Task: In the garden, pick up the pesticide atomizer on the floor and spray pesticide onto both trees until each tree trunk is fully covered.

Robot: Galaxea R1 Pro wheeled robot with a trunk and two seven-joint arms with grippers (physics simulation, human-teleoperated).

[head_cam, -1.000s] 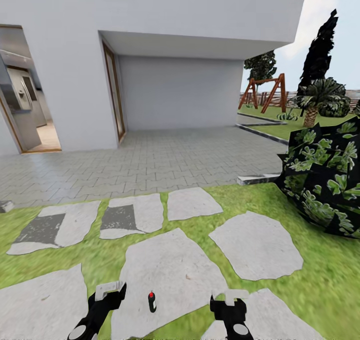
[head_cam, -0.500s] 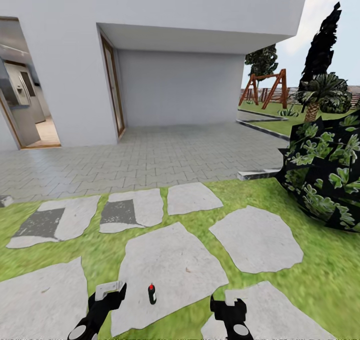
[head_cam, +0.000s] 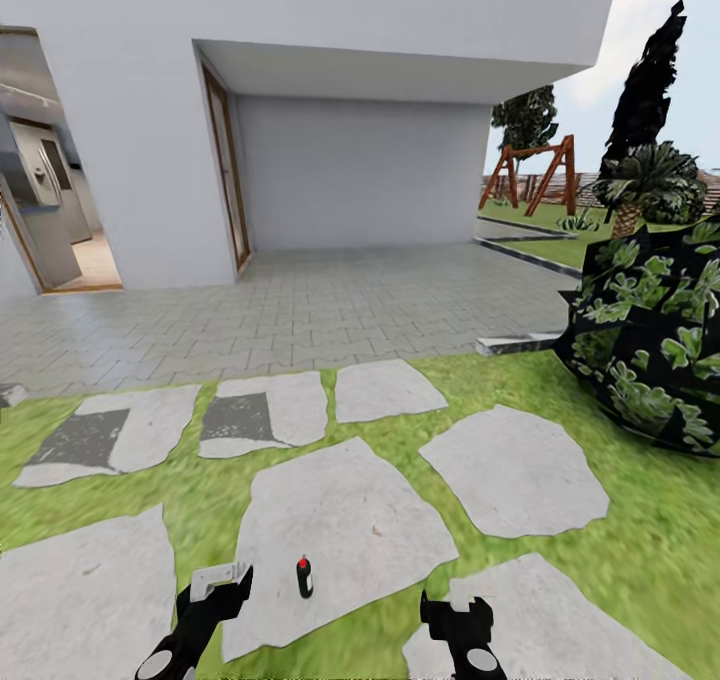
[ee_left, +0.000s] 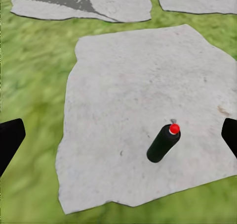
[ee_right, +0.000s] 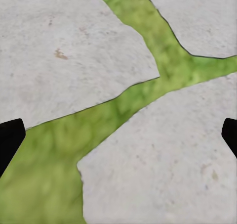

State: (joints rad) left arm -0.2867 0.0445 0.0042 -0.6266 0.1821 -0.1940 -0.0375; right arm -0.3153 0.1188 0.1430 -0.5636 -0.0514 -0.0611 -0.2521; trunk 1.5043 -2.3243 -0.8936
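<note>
Shifted slightly upward across the head view since a second ago: house, paving, stepping stones — camera motion, not the things. Pesticide atomizer (head_cam: 304,577) (ee_left: 164,142) upright on large grey paving slab (head_cam: 340,540), black body, red cap, between both tools, touching neither. Left tool (head_cam: 222,582) spread wide, holding nothing. Right tool (head_cam: 460,598) likewise wide apart, nothing held, over grass seam (ee_right: 123,105) between slabs. Leafy bush (head_cam: 650,345) at right.

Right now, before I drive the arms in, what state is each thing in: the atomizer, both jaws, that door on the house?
pesticide atomizer: upright on a stepping stone, free, red cap on top.
left gripper: jaws open, empty, beside the atomizer, apart from it.
right gripper: jaws open, empty, over the grass seam between stones.
house doorway: open, fridge visible inside.
</note>
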